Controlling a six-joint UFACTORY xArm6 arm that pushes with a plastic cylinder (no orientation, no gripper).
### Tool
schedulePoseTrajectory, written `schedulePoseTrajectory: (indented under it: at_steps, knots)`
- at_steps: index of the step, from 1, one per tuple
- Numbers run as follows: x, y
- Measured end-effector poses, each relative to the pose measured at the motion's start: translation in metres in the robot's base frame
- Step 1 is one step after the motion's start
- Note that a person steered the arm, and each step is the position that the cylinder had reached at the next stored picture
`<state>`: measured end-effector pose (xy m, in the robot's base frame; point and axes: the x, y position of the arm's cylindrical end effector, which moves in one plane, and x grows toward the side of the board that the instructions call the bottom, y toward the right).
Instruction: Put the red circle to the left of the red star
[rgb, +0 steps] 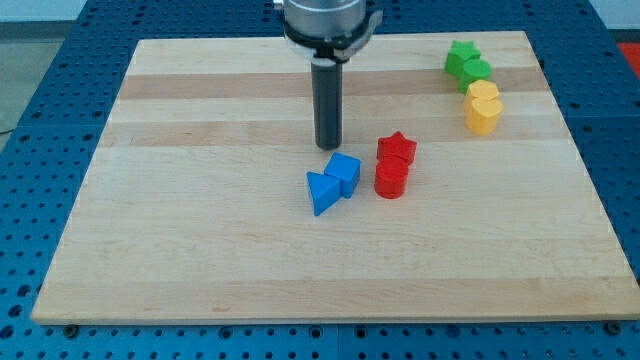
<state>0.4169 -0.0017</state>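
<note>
**Red blocks sit together in the middle of the desk**

On the wooden desk (200, 250), going from the view's left, a blue triangle (321, 193) touches a blue cube (344, 172). My tip (328, 147) stands just behind the blue cube, near it. There is no claw on this arm, only the rod. Next, the red circle (390, 180) sits right below the red star (397, 150), touching it. Far at the view's top right sit a green star (461, 56), a green block (474, 72) and two yellow blocks (483, 108).
</note>
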Motion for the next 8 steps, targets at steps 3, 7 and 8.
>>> schedulePoseTrajectory:
  at_steps: [3,7,8]
  knots:
    - [0.011,0.129]
    - [0.114,0.102]
    - [0.118,0.041]
